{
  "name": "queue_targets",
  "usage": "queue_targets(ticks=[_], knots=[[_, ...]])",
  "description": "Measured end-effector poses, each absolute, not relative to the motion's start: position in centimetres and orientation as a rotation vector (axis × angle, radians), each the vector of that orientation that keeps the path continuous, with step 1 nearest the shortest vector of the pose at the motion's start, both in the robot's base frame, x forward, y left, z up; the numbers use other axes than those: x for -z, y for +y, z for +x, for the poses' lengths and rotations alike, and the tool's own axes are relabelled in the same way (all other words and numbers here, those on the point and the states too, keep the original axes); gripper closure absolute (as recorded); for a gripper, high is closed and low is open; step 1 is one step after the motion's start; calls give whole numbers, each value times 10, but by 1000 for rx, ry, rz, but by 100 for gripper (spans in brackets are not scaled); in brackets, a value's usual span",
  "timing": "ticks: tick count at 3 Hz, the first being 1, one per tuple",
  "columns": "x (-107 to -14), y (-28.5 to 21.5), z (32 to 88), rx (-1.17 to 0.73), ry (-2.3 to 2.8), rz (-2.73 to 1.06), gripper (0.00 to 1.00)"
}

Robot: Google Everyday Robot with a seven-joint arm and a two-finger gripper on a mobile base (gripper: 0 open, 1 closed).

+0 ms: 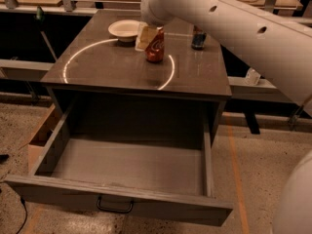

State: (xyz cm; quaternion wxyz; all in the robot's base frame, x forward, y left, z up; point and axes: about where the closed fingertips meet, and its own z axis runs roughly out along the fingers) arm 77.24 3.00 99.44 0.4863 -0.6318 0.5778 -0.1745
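1. Grey cabinet top (195, 74) carries a bright ring of light, and below it the drawer (131, 167) stands pulled wide open.
2. Your gripper (147, 38) sits low over the back of the top, right against the left side of the red can (155, 50) — whether it is clamped on the can or loose, you cannot tell.
3. That can stands upright, inside the ring's far right part.
4. A white bowl (124, 29) lies just behind and left of the gripper — a dark can (198, 38) stands well off to the right.
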Motion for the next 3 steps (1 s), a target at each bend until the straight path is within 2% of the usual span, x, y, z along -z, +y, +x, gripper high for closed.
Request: queue_targets(ticks=[3], knots=[[-945, 62, 846, 499, 1373, -1614, 0]])
